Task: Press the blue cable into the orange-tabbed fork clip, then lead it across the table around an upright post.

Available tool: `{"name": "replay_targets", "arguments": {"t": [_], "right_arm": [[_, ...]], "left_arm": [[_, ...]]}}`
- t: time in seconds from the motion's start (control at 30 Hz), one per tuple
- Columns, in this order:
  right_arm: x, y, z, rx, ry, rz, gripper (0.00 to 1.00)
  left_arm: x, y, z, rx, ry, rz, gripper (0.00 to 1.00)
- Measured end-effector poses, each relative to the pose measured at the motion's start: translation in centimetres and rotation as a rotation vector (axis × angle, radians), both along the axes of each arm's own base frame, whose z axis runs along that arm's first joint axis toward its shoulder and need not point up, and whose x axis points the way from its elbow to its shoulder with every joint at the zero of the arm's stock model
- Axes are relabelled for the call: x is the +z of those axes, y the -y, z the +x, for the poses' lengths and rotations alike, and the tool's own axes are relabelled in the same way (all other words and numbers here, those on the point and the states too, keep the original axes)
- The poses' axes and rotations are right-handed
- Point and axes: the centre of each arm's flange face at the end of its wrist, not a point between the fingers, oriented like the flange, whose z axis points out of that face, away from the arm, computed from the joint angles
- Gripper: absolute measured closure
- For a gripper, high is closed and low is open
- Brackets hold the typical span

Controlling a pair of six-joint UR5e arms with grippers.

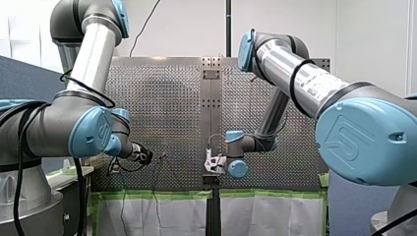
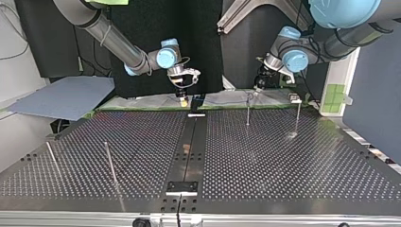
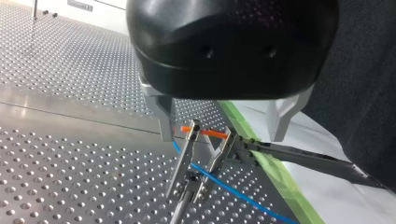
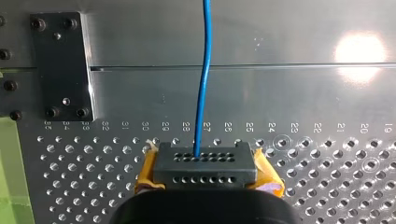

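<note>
Silver arms (image 1: 93, 49) with light-blue joint caps (image 1: 91, 132) and black cables (image 1: 18, 172).

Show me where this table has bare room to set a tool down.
Freest: the near table between the black centre strip and the top view's right edge, short of the posts there. Also bare between that strip and the posts at its left. Crowded: the far edge, with my right gripper, my left gripper and the blue cable.

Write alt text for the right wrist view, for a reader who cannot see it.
A blue cable runs from a black perforated block at my right gripper, with yellow pads on both its sides, straight ahead across the perforated metal table. A black bolted plate lies beside the cable, apart from it.
</note>
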Motion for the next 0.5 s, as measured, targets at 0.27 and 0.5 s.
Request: {"name": "replay_targets", "arguments": {"t": [0.27, 0.5], "right_arm": [[-0.10, -0.03, -0.02, 0.000, -0.003, 0.001, 1.00], [-0.25, -0.10, -0.07, 0.000, -0.008, 0.005, 1.00]], "left_arm": [[-0.04, 0.01, -0.05, -0.001, -0.003, 0.002, 0.02], [-0.03, 0.57, -0.27, -0.024, -0.005, 0.007, 0.02]]}}
